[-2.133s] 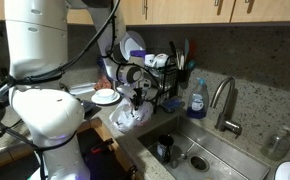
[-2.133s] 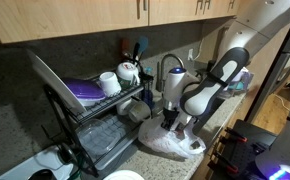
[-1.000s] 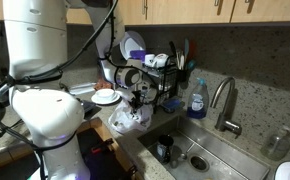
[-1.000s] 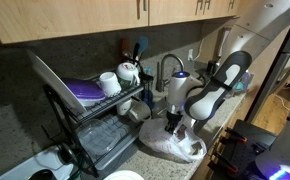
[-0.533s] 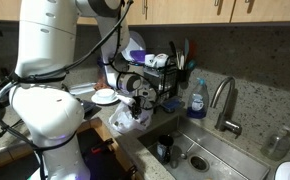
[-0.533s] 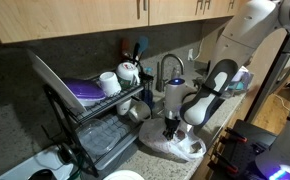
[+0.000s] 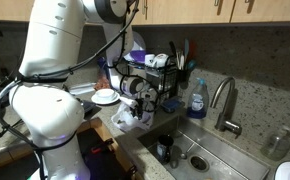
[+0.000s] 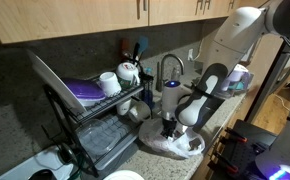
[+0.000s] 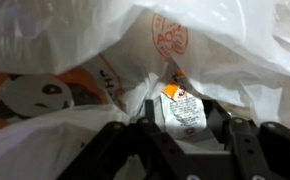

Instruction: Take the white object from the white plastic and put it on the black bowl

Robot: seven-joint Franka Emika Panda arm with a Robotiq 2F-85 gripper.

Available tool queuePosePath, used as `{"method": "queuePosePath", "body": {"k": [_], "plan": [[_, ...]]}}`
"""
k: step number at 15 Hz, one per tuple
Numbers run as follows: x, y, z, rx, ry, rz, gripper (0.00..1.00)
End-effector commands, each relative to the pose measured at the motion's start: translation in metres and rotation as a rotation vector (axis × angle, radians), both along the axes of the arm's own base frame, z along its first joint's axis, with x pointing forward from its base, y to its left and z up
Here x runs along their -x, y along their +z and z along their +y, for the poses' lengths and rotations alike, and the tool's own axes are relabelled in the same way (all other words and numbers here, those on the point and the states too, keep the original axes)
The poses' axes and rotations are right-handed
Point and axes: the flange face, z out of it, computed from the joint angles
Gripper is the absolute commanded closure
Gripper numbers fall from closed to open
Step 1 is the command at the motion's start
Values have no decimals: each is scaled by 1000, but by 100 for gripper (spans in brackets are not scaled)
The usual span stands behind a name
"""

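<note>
The white plastic bag (image 7: pixel 125 121) (image 8: pixel 171 146) lies crumpled on the counter beside the sink. My gripper (image 7: pixel 138 107) (image 8: pixel 168 129) points straight down into it. In the wrist view the gripper (image 9: pixel 185 122) stands open around a small white packet (image 9: pixel 182 110) with an orange corner and printed text. The packet is upright between the two fingers (image 9: pixel 150 112), and bag folds (image 9: pixel 75 60) crowd in all around. A dark round vessel (image 7: pixel 165 149) that may be the black bowl sits in the sink basin.
A two-tier dish rack (image 8: pixel 100 125) holds a purple plate, mugs and utensils behind the bag. A white plate (image 7: pixel 105 97) lies on the counter. A blue soap bottle (image 7: pixel 196 98) and the tap (image 7: pixel 223 100) stand by the sink (image 7: pixel 210 155).
The jaws have spread apart from shut. The arm has lowered over the bag, and the gripper has sunk slightly deeper among the folds.
</note>
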Motion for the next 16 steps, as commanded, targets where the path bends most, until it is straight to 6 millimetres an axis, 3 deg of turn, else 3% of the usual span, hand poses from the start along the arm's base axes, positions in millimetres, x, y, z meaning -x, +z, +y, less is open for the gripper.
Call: {"method": "queuePosePath", "body": {"k": [1,4,5,16], "plan": [[-4,-8,3,-6,-3,10,75],[-3,3,4,-11,-8,-10,97],[-2,8,3,-10,-9,-19,100],[6,63,4,-11,15,-70,100]]}}
